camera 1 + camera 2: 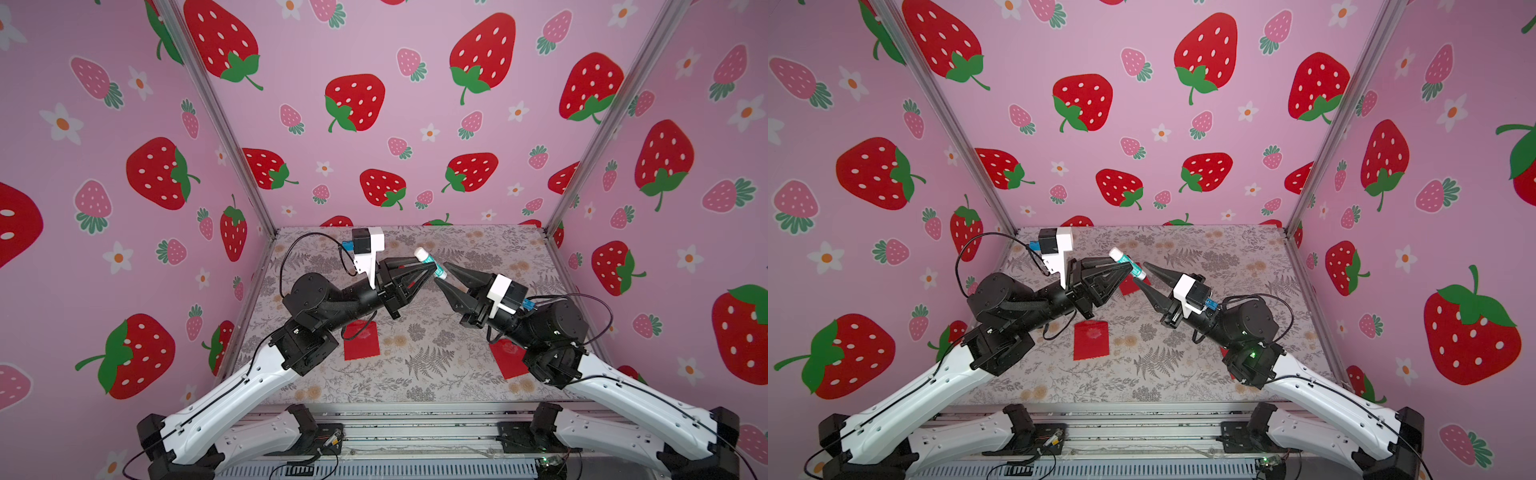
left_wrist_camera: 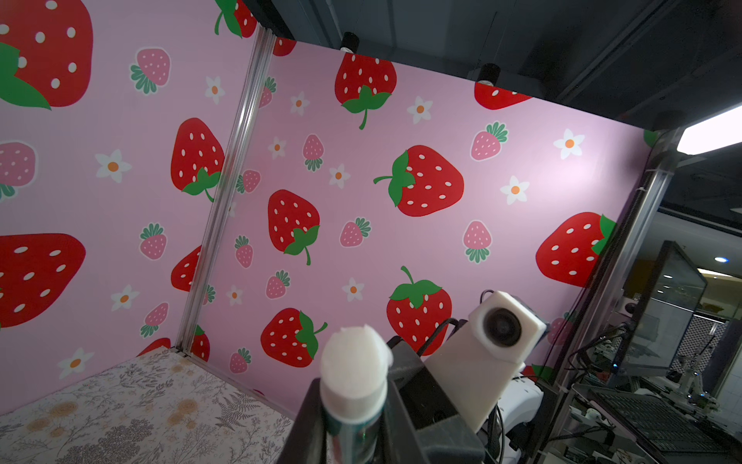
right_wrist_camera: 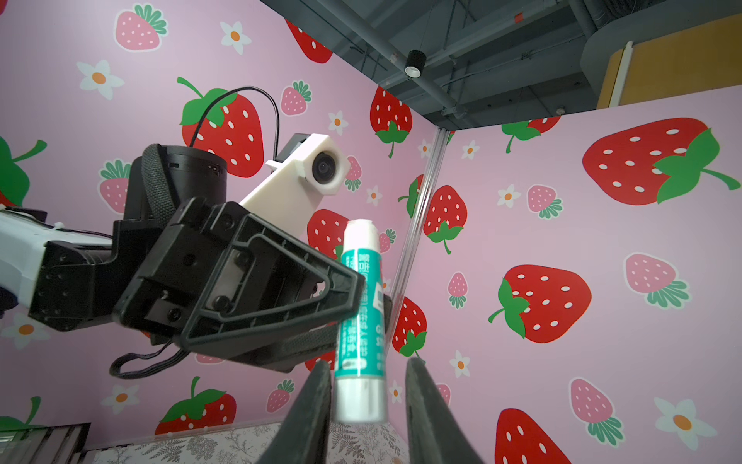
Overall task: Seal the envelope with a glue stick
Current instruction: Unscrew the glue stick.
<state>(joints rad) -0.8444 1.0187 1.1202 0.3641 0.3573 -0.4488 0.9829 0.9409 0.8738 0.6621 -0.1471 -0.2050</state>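
Observation:
The glue stick [image 1: 428, 259] [image 1: 1123, 258], a white tube with a teal label, is held tilted in the air above the back of the table. My left gripper [image 1: 430, 266] [image 2: 353, 405] is shut on its middle. Its uncapped top shows rough white glue [image 2: 355, 361]. My right gripper [image 1: 440, 272] [image 3: 367, 367] straddles the white base [image 3: 359, 399]; one finger [image 3: 317, 397] touches it and a sliver of wall shows before the other finger. A red envelope [image 1: 361, 340] [image 1: 1091, 340] lies flat on the table below the left arm.
A second red envelope [image 1: 509, 359] lies partly under the right arm. Another red piece [image 1: 1136, 286] shows beneath the grippers. The floral tabletop [image 1: 415, 365] is enclosed by strawberry-print walls with metal corner posts [image 1: 582, 174].

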